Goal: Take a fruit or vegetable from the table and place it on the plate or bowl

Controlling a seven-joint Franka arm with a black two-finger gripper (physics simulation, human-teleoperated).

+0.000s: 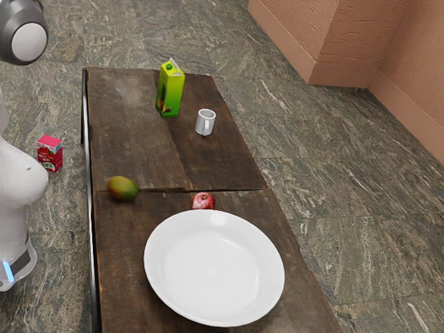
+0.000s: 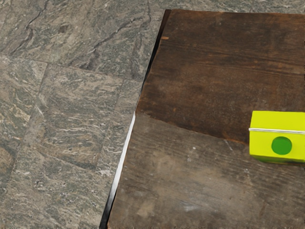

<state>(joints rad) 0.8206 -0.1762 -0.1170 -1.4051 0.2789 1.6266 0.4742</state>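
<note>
You have picked nothing yet: the mango (image 1: 122, 188) lies on the table (image 1: 128, 128), and the red fruit (image 1: 203, 201) is just beside the plate (image 1: 214, 267). Whether the gripper is spread or pressed together, you cannot tell. Next, I think, bring it above one fruit.

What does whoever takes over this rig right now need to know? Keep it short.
State of the gripper: not readable here. The wrist view looks down on the green carton and the table edge, so the hand is up over that end.
Fruit: the mango lies near the table edge on the exterior view's left; the red fruit lies just beyond the plate rim. Both are on the table.
The plate holds nothing.
Done: nothing picked yet.
Left: grasp one fruit and set it on the plate.
A white mug stands near the carton.
</note>
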